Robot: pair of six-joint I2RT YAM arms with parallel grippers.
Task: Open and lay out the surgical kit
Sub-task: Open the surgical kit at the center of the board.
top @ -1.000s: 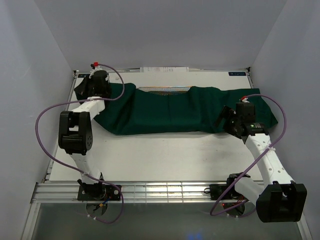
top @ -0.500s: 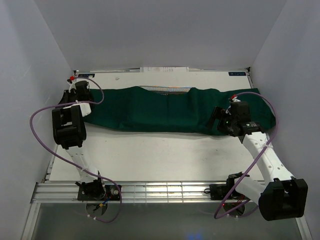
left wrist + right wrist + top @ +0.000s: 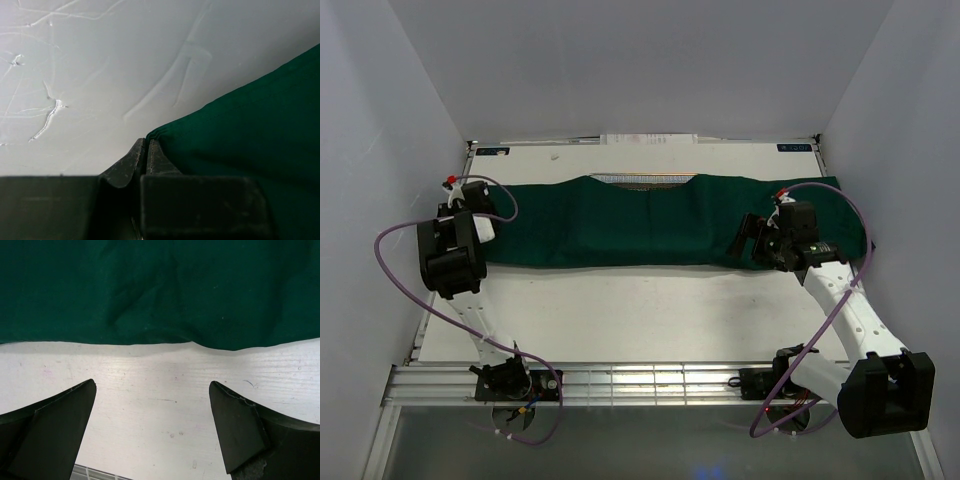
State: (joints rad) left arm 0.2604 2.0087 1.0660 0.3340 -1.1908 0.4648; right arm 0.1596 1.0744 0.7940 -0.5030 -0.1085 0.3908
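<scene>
Cloth wrap (image 3: 650,220) lengthwise left-to-right; left end effector (image 3: 146,150) clamped on corner, right end effector (image 3: 152,385) agape.

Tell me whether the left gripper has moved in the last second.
Yes. The left gripper, shut on the cloth, has gone left and nearer, away from the far edge of the table.

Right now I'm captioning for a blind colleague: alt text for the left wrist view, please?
The left gripper is pinched shut on a corner of the dark green cloth wrap, which spreads rightward in front of a creased pale grey wall.
</scene>
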